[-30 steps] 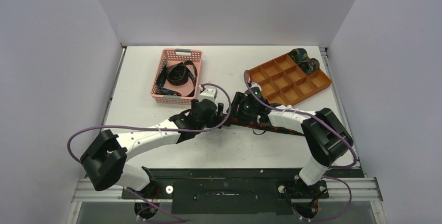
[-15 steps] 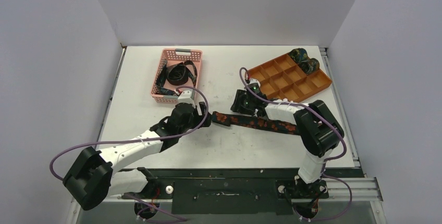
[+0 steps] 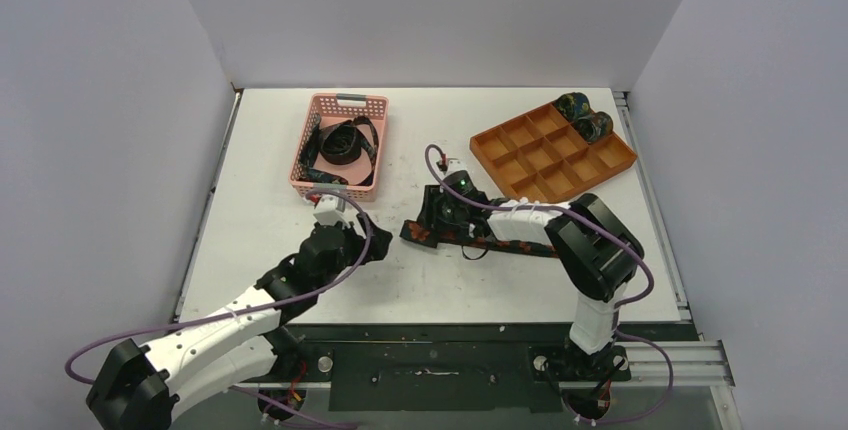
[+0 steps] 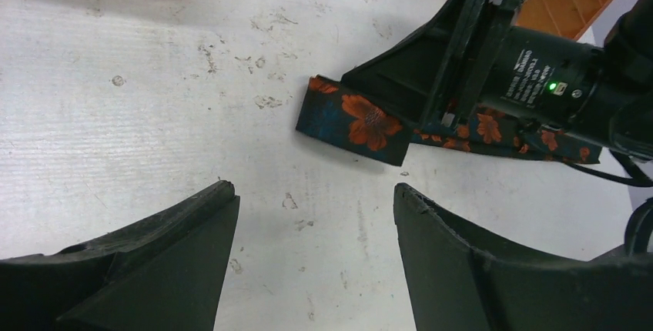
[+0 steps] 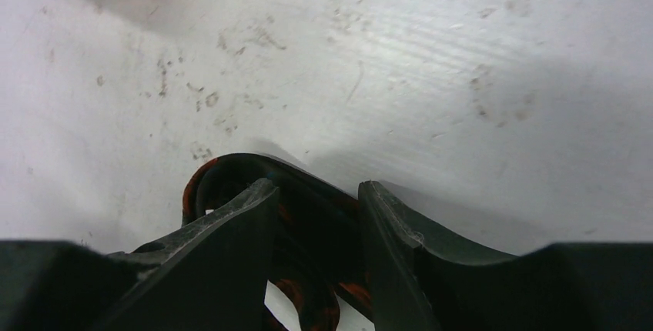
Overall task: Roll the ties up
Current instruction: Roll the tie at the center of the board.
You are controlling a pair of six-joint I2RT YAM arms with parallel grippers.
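A dark tie with orange-red flowers (image 3: 505, 244) lies flat on the table, running right from its left end (image 4: 354, 121). My right gripper (image 3: 422, 231) is at that left end, shut on a curled fold of the tie (image 5: 231, 171), which fills the gap between its fingers (image 5: 316, 188). My left gripper (image 3: 373, 246) hangs open over bare table, to the left of the tie end and apart from it, with nothing between its fingers (image 4: 312, 188). More ties (image 3: 345, 143) lie loose in the pink basket. Two rolled ties (image 3: 584, 116) sit in the far corner of the orange tray.
The pink mesh basket (image 3: 346, 103) stands at the back left, close beyond my left arm. The orange compartment tray (image 3: 553, 157) stands at the back right. Purple cables loop beside both arms. White walls close in the table on three sides.
My left arm has pulled back towards the near left, away from the tie. My right gripper has moved left along the tie and closed on its left end.
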